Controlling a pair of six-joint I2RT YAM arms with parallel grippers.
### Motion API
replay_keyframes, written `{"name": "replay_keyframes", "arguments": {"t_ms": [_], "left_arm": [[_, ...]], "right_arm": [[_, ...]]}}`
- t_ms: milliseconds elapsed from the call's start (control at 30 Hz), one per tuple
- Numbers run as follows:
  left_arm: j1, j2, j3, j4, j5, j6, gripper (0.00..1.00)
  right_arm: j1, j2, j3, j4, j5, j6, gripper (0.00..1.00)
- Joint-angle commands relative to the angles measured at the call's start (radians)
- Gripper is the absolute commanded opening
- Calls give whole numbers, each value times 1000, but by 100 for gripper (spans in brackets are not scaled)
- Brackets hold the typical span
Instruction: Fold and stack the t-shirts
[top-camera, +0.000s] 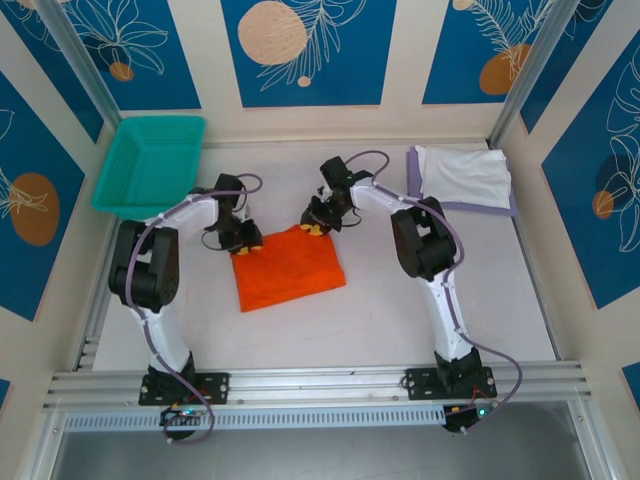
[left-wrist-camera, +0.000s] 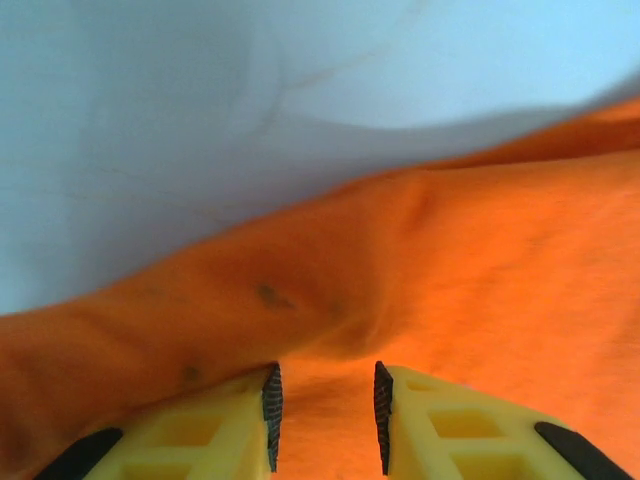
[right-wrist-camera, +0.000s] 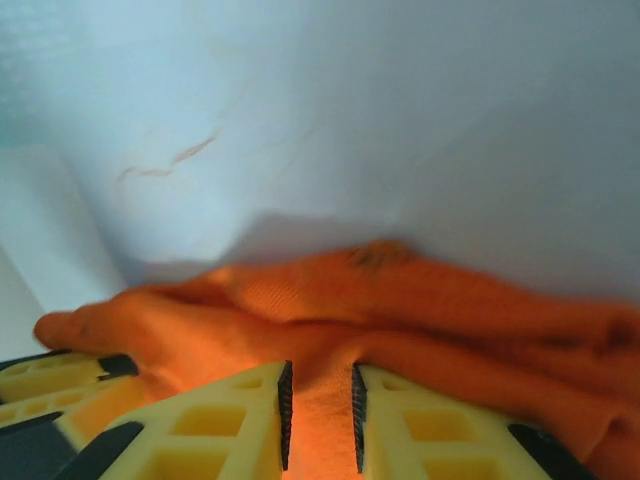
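**A:** Where's the orange shirt (top-camera: 290, 268)?

**B:** Middle of the overhead frame, flat on the table (top-camera: 400, 320) as a rough, slightly skewed rectangle. The white shirt (top-camera: 462, 172) sits folded on the lavender shirt (top-camera: 470, 209) in the upper right. The basket (top-camera: 160, 120) is in the upper left, well apart.

**A:** And the grippers?

**B:** Both are on the shirt's far edge. The left gripper (top-camera: 243, 240) is at its upper left corner and the right gripper (top-camera: 318, 225) near its upper right corner. In the right wrist view the jaws stand narrow with orange cloth in the gap but not squeezed between the pads, so I wouldn't call that a grip. In the left wrist view the jaws are fairly narrow with cloth across the gap, but I cannot tell whether it's pinched or merely straddled.

**A:** So the step is a fold, far edge toward the bottom of the frame?

**B:** That's my reading. To do it well, make sure both sides really have cloth before lifting, or a corner will drag. Raise both corners level, just clear of the table, and carry them at one pace. Then lay the edge square on the near hem. Beware of catching only the top layer.

**A:** Then onto the pile, upper right?

**B:** Once it's a tidy rectangle, yes.
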Motion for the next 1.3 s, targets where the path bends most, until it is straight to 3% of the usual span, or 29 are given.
{"name": "replay_keyframes", "arguments": {"t_ms": [0, 233, 367, 467, 633, 733, 833, 1033, 1267], "left_arm": [[76, -47, -72, 59, -64, 11, 33], [136, -25, -112, 99, -26, 0, 33], [136, -46, -85, 89, 18, -13, 40], [136, -90, -48, 67, 59, -27, 50], [136, -208, -6, 5, 54, -20, 78], [136, -300, -41, -10, 38, -19, 91], [134, -409, -129, 13, 48, -32, 97], [107, -576, -342, 47, 68, -61, 97], [74, -621, -526, 100, 89, -104, 96]], "right_arm": [[-44, 48, 51, -115, -18, -21, 26], [-84, 57, 33, -82, -67, 12, 28], [-92, 32, 57, -74, -89, 27, 34], [-96, -54, 26, -17, -98, 46, 44], [-95, -292, -200, 120, -40, 26, 78], [-83, -387, -317, 112, -12, -84, 89], [-61, -446, -427, 91, 15, -170, 98], [26, -458, -534, 107, 83, -254, 95], [118, -310, -392, 41, 167, -295, 89]]}}
